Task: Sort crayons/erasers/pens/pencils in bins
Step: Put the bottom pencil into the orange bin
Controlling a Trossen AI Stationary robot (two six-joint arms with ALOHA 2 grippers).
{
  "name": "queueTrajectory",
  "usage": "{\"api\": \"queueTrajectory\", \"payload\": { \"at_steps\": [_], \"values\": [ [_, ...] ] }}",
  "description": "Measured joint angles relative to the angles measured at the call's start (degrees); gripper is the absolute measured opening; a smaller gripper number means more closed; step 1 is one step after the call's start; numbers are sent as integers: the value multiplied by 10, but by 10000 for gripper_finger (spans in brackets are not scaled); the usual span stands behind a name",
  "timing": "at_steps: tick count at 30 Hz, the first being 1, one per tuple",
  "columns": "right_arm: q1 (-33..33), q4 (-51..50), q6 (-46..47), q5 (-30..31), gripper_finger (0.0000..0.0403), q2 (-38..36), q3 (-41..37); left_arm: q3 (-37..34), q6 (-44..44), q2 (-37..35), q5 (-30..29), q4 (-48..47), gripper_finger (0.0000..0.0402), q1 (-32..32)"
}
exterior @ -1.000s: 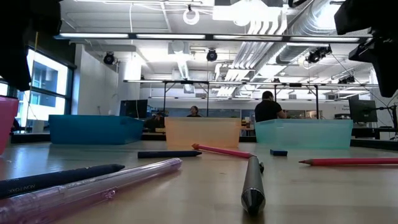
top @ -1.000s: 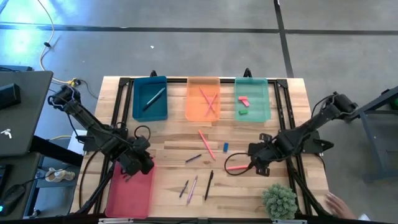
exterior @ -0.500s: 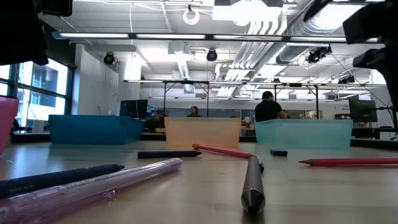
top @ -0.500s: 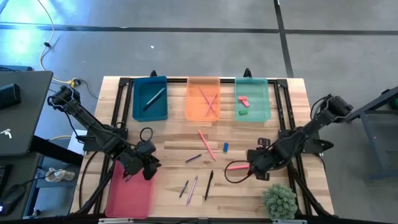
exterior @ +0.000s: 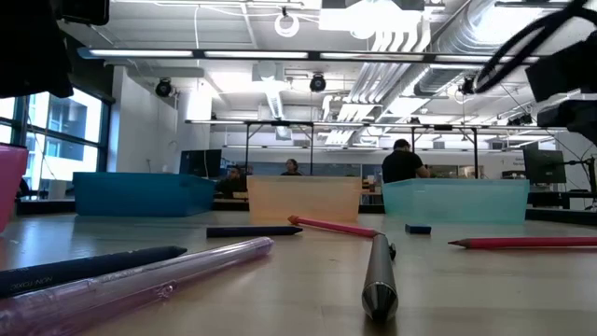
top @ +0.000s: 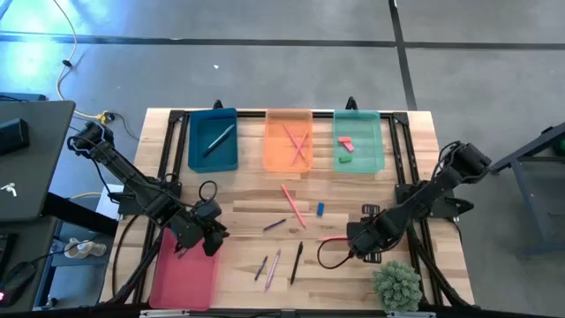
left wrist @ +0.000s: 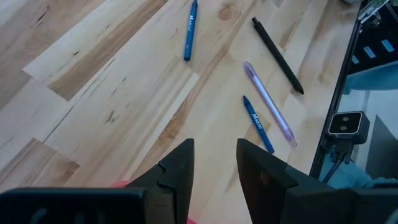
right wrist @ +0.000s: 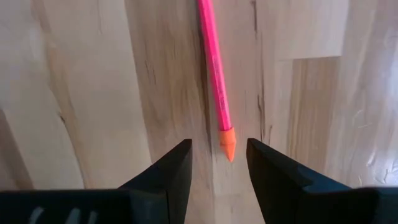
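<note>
My right gripper [top: 356, 244] points down, open, over the near right of the table. Its fingers stand on either side of the orange tip [right wrist: 228, 144] of a pink pencil [right wrist: 214, 68] that lies flat on the wood, without touching it. My left gripper [top: 210, 237] hangs open and empty above the far right corner of the pink-red bin [top: 184, 272]. The teal-blue bin [top: 213, 140], orange bin [top: 290, 140] and mint-green bin [top: 358, 140] line the far edge. Red and green erasers [top: 345, 146] lie in the mint-green bin.
Loose on the wood lie another pink pencil [top: 293, 205], a blue eraser [top: 320, 208], a dark crayon [top: 274, 224], a black pen [top: 297, 262], a purple pen [top: 273, 269] and a blue crayon [top: 261, 268]. A small green plant [top: 397, 284] stands at the near right corner.
My right gripper has come down and toward the table's near edge, over the pink pencil's end, still open. My left gripper has shifted a little toward the table's right and tipped upward, then kept still.
</note>
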Motion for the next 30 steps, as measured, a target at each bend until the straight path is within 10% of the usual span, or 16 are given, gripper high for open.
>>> {"api": "queueTrajectory", "payload": {
  "at_steps": [20,30],
  "values": [
    [-17,7,-66,0,140,80,0,0,0,0,0,2,110,0],
    [-40,24,-103,-45,46,80,0,0,5,0,0,3,110,0]
  ]
}}
